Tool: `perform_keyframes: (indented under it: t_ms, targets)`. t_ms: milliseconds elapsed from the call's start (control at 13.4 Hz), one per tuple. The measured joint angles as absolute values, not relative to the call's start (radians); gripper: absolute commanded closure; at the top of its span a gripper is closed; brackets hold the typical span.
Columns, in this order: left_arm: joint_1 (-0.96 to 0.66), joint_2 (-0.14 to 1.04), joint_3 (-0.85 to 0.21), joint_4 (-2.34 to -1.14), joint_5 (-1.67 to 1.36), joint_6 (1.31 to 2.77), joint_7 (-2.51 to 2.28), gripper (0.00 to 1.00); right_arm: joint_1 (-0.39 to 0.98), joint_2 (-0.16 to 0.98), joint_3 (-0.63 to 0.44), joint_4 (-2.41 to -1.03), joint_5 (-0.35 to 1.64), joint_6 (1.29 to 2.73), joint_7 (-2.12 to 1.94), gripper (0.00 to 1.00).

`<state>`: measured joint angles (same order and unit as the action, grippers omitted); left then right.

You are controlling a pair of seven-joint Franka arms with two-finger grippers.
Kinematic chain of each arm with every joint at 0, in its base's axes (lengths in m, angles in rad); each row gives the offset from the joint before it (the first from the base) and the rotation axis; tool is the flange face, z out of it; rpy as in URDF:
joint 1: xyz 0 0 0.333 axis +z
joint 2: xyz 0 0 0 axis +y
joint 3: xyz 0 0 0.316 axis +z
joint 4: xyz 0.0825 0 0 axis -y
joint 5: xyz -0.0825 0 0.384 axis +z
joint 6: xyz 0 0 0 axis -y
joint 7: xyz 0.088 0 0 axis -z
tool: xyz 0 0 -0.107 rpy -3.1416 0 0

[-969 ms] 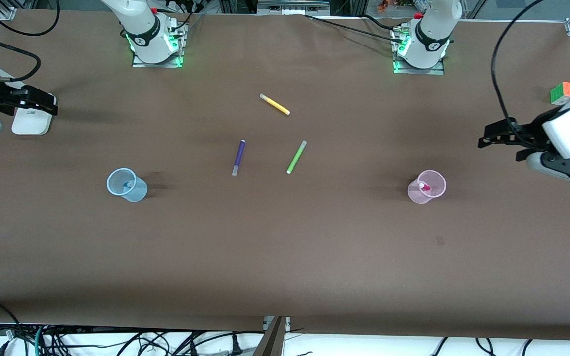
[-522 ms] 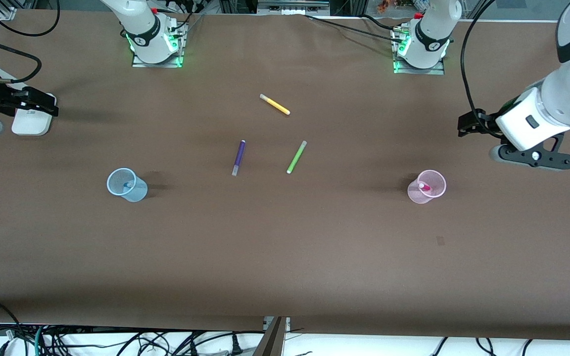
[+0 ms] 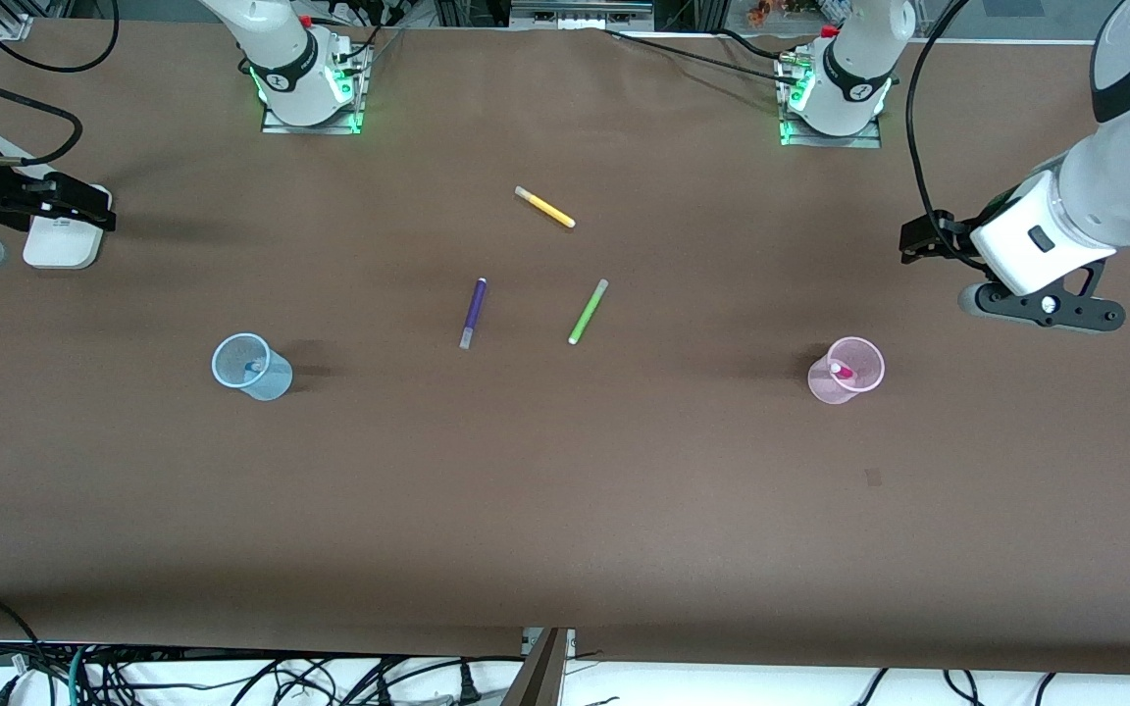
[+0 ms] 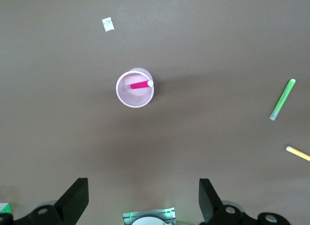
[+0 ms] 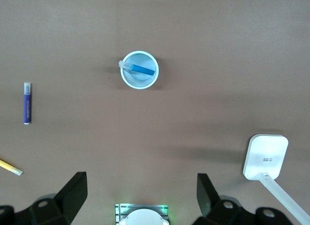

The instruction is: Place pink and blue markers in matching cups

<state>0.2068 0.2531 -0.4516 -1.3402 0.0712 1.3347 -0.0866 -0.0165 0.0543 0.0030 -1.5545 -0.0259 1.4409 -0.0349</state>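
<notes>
So the brown table [image 3: 565,490] takes up pretty much everything. The left gripper [image 3: 918,240] hangs in the air over the table's edge at the left arm's end, fingers spread wide and holding nothing, and the right gripper [image 3: 84,201] is the same deal over the edge at the right arm's end, wide open and empty, right above a white box [image 3: 60,240] sitting there. The pink cup [image 3: 847,370] stands toward the left arm's end with the pink marker [image 3: 841,371] leaning inside it, pale tip up at the rim. The blue cup [image 3: 249,367] stands toward the right arm's end with the blue marker [image 5: 139,68] resting inside. Mid-table, well apart from both cups, a purple marker [image 3: 473,312], green marker [image 3: 588,311] and yellow marker [image 3: 544,207] lie flat.
</notes>
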Motion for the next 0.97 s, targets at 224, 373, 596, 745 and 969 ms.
perform_keyframes:
  t_ms: [224, 373, 596, 745, 969]
  targets:
    - [0.046, 0.234, -0.293, -1.334, 0.071, 1.329, -0.090, 0.00, -0.017, 0.054, 0.003, -1.554, -0.026, 1.441, -0.035, 0.00]
    - [0.010, 0.216, -0.259, -1.337, 0.071, 1.332, -0.092, 0.00, -0.017, 0.054, 0.003, -1.554, -0.026, 1.441, -0.035, 0.00]
    - [-0.006, 0.136, -0.224, -1.448, 0.067, 1.446, -0.092, 0.00, -0.017, 0.055, 0.003, -1.554, -0.026, 1.441, -0.035, 0.00]
    - [-0.031, 0.049, -0.178, -1.581, 0.056, 1.530, -0.093, 0.00, -0.017, 0.055, 0.003, -1.554, -0.026, 1.441, -0.035, 0.00]
    - [-0.080, -0.019, -0.102, -1.657, 0.055, 1.555, -0.096, 0.00, -0.017, 0.055, 0.003, -1.554, -0.026, 1.441, -0.035, 0.00]
